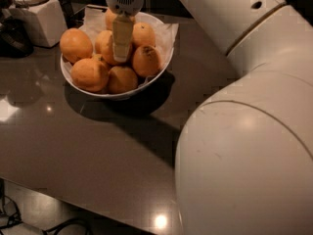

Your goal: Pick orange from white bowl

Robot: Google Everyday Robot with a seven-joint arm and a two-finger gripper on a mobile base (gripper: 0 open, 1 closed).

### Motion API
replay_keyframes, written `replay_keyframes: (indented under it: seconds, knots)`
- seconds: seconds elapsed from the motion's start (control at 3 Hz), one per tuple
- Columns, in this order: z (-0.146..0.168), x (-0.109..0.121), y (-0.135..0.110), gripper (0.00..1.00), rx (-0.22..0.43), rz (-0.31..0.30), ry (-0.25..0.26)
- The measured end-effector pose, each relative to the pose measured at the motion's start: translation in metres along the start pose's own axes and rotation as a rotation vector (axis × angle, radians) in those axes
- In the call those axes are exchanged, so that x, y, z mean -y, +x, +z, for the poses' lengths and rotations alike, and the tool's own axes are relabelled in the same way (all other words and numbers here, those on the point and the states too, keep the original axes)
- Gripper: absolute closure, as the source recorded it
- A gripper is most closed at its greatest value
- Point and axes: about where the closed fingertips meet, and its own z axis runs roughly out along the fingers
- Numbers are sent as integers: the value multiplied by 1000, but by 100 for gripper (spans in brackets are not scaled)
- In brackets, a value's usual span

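A white bowl (78, 84) lined with crinkled white paper stands on the dark table at the upper left. It holds several oranges; one orange (108, 47) lies in the middle of the pile. My gripper (122, 53) reaches straight down toward the bowl from above, its pale finger (122, 35) still above that middle orange. Other oranges sit around it, such as one to the right (145, 60) and one at the front left (89, 74).
A white boxy appliance (36, 13) stands at the back left with a dark object (12, 35) beside it. My large white arm (244, 131) fills the right side. The table's near edge (73, 199) runs along the bottom left, with cables below.
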Motion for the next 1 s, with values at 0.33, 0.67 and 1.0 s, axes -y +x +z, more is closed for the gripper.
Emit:
replay_keyframes:
  seconds: [0.33, 0.67, 1.0]
  knots:
    - [5, 3, 0, 32, -4, -3, -10]
    - [12, 4, 0, 31, -10, -12, -22]
    - [20, 5, -1, 32, -16, -18, -39]
